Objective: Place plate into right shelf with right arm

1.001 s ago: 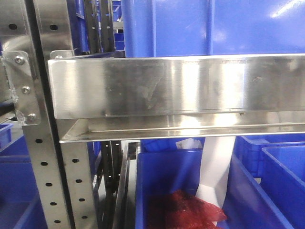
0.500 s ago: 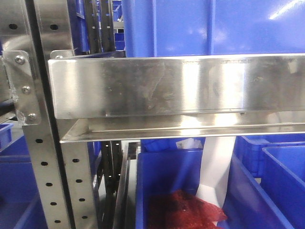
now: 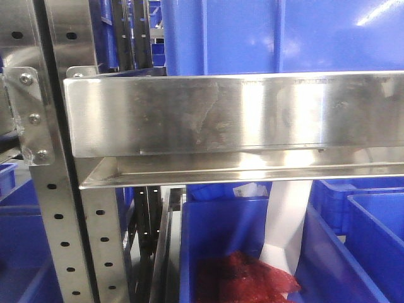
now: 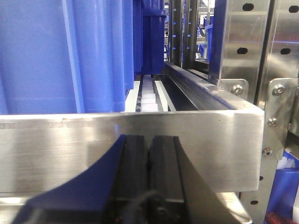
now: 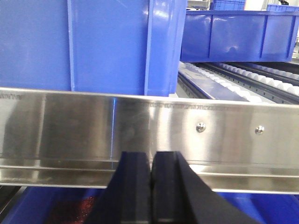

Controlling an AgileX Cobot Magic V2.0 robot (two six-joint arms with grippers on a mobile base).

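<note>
right shelf (image 3: pixel 233 113) steel ledge fills view, blue bin (image 3: pixel 278 35) on top; lower blue bin (image 3: pixel 221 233) holds red mesh (image 3: pixel 243 278), white sheet (image 3: pixel 287 221). plate unseen. engraved writing unreadable. left gripper (image 4: pixel 149 154), right gripper (image 5: pixel 152 170) fingers together, empty.

Shiny brushed steel right shelf (image 3: pixel 233 113), glossy blue plastic bins (image 3: pixel 278 35), matt blk hand pads (image 5: pixel 135 186)
</note>
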